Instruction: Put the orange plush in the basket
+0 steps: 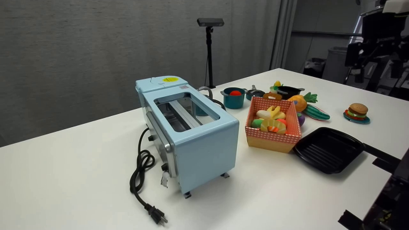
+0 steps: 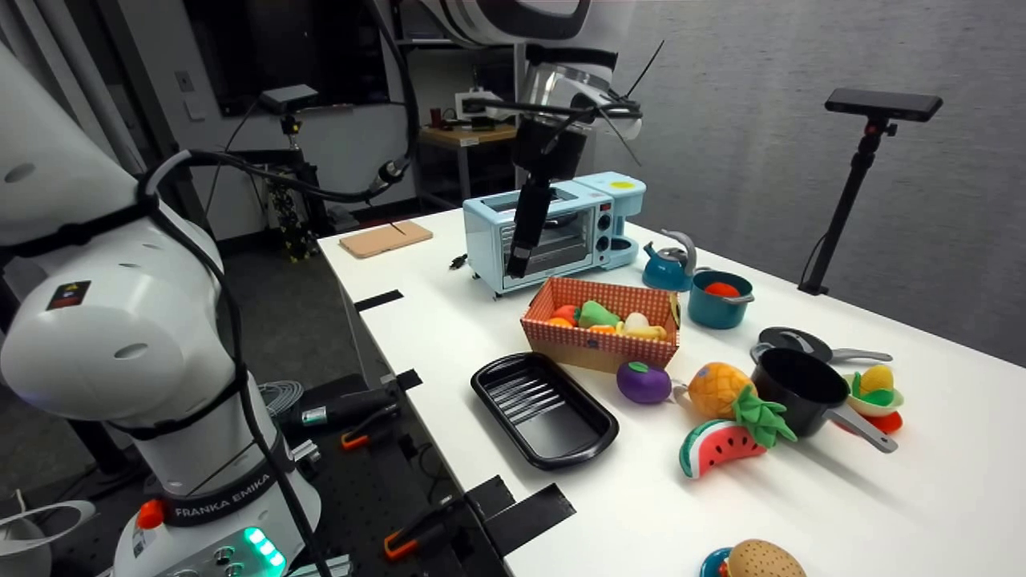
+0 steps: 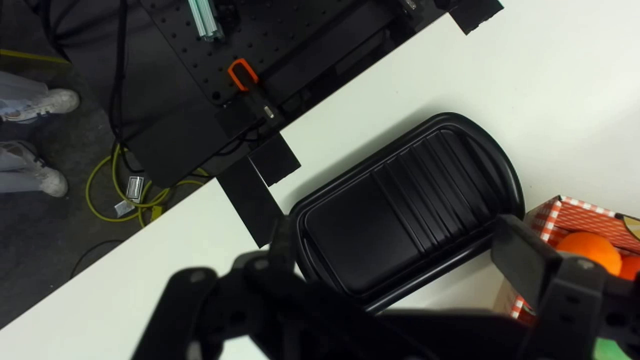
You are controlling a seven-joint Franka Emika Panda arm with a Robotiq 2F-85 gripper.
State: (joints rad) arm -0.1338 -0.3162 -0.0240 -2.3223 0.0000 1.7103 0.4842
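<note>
The basket is a red-and-white checked box (image 1: 271, 145) with several toy foods in it. It shows in both exterior views (image 2: 589, 355) and at the right edge of the wrist view (image 3: 582, 215). An orange pineapple plush (image 2: 719, 389) with green leaves lies on the table beside the basket; it also shows in an exterior view (image 1: 299, 103) and is out of the wrist view. A round orange toy (image 3: 590, 250) lies inside the basket. My gripper (image 3: 395, 237) is open and empty, above the black pan. Its spread fingers (image 1: 379, 75) show in an exterior view.
The black pan (image 2: 545, 409) lies beside the basket. A light-blue toaster (image 1: 204, 150) stands behind. An eggplant (image 2: 644, 383) and a watermelon slice (image 2: 725, 449) lie near the pineapple. A black pot (image 2: 801, 381) and a teal pot (image 2: 719, 308) stand close by. A burger (image 1: 357, 111) lies farther off.
</note>
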